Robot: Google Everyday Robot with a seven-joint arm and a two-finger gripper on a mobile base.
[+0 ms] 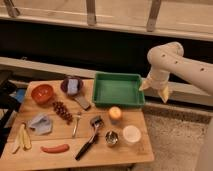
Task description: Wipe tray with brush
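In the camera view, the gripper [153,91] hangs in the air just beside the right side of the green tray [118,90], past the edge of the wooden surface [60,136]. Its two fingers [164,94] are spread apart and pinch nothing. The tray stands at the back right of the surface. The brush [87,142] lies in front of the tray, well apart from the gripper, with its black handle pointing to the front left.

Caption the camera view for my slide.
Open claw hovers just right of the green tray; the brush lies untouched on the wooden table.
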